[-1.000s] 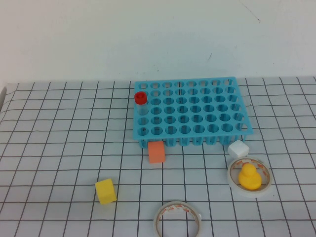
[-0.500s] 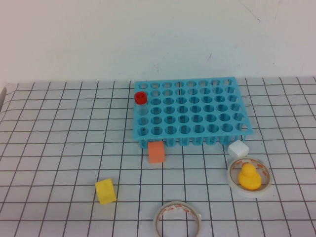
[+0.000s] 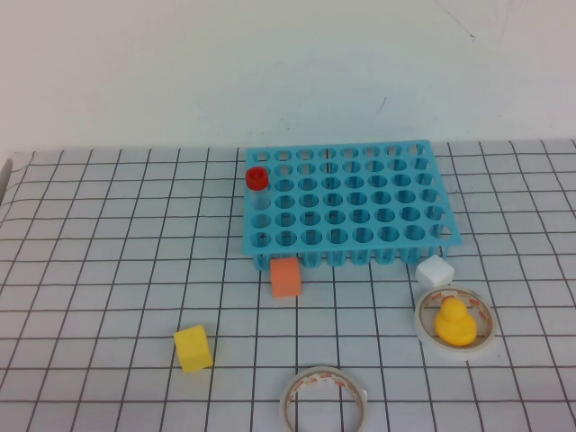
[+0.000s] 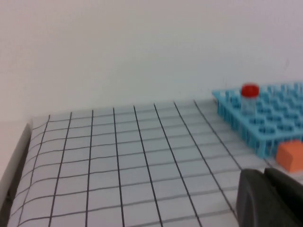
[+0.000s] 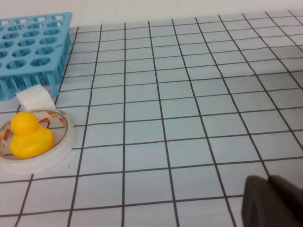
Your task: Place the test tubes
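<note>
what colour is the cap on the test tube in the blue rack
Red. The cap shows best in the high view.

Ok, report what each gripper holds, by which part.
Nothing: left gripper and right gripper, over the near table, are shut and empty; the red-capped test tube stands in the rack.
</note>
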